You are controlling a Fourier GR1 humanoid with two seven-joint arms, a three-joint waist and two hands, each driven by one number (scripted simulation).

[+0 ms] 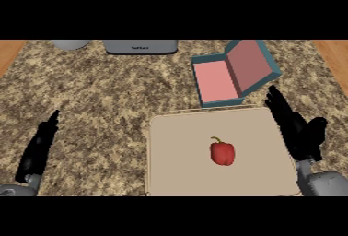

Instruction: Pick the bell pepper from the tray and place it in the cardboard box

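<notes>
A speckled brown granite desk fills the view, with strips of wood showing at its far left and right corners. On it, toward the near right, lies a large beige tray, square and flat with a thin raised rim. Just beyond the tray's far right corner sits the box, teal outside and pink inside, its lid standing open and tilted to the right. At the far edge a grey appliance and, left of it, a pale round object are partly cut off. The right hand hangs over the tray's right rim, fingers straight and released, holding nothing. The left hand rests at the left, over bare desk, fingers likewise straight and empty. The red pepper lies on the tray, near its middle, green stem pointing away, clear of both hands.
</notes>
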